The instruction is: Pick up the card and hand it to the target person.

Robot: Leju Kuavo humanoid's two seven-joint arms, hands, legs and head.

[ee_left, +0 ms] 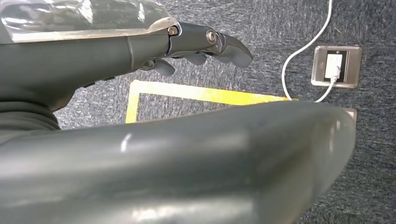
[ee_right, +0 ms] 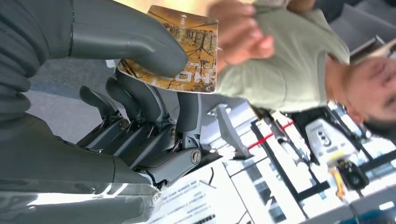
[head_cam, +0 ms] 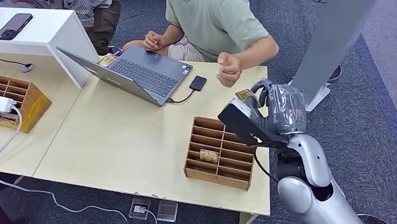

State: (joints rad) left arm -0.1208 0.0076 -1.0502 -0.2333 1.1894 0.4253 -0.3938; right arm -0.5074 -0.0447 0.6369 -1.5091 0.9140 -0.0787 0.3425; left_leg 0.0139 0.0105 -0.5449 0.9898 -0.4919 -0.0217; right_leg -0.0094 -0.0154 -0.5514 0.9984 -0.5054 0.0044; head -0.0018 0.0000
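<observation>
The right hand [head_cam: 264, 105] is pinching a brown-and-gold patterned card [ee_right: 180, 46] between thumb and fingers, raised just beside the person's loosely closed hand [head_cam: 229, 68]. The left hand [ee_left: 201, 46] is hanging empty above grey carpet, fingers loosely extended

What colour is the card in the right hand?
The card is mottled golden-brown with dark branch-like markings, clearest in the right wrist view, pinched by the right hand.
</observation>
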